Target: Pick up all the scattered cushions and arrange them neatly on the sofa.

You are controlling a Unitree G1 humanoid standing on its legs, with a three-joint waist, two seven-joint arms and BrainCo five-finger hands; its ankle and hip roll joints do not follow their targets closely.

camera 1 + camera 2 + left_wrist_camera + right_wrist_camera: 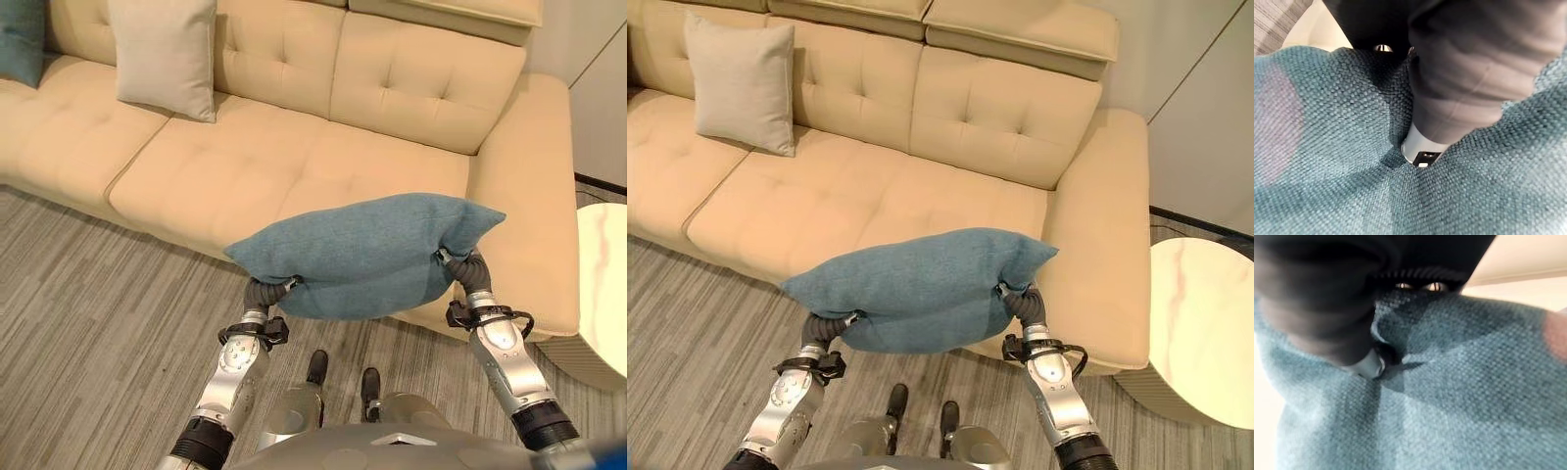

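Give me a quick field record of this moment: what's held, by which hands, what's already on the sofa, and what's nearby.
held item: teal cushion, carried in the air in front of the sofa's front edge
left hand: grips the cushion's left end, thumb pressed into the fabric
right hand: grips the cushion's right end
sofa: beige, tufted
already on sofa: beige cushion upright against the backrest; another teal cushion at the far left
nearby: round marble side table beside the sofa's right arm

Teal woven cushion: plump, held level in the air over the beige tufted sofa's front edge.
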